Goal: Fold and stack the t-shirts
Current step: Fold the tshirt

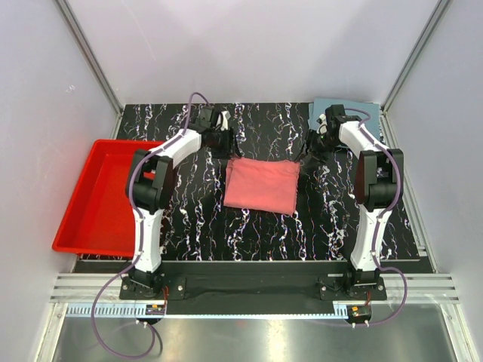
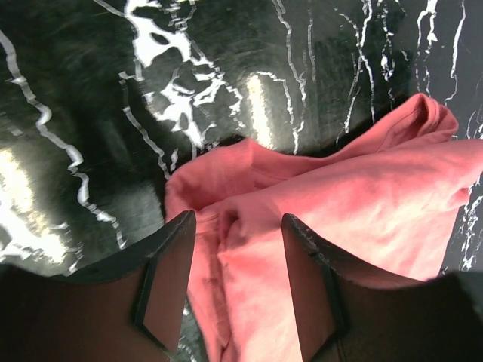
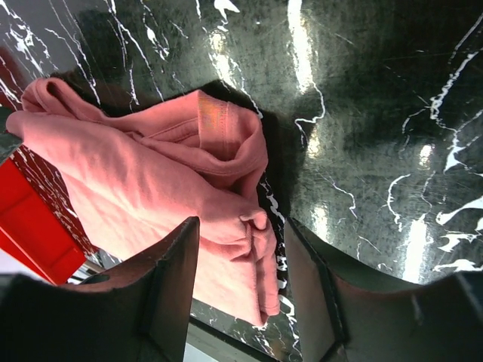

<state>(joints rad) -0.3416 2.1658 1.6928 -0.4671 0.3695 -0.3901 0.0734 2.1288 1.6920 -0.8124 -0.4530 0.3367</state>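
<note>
Top external view: the salmon-pink t-shirt lies folded into a flat, roughly four-sided pad near the middle of the table, about midway between the far edge and the near one. Its longer side runs left to right, about parallel to the far edge, and its near edge slants slightly. Which way the neck points cannot be told. The grey-blue t-shirt lies flat in the far right corner, partly hidden by the right arm. The red tray sits at the left edge and overhangs it. The left gripper is at the pink shirt's far left corner and the right gripper at its far right corner. Left wrist view: the pink cloth is soft and rumpled here, with loose layers piled at the corner on the table. The left gripper has its jaws well apart, with the cloth lying in the gap below them. It is not pinching the shirt, and whether a finger brushes it cannot be told. Right wrist view: a stitched hem stands up among the bunched folds of the pink shirt, and the tray shows beyond it. The right gripper also has its jaws spread, with a small knot of folds between them and nothing clamped.
</note>
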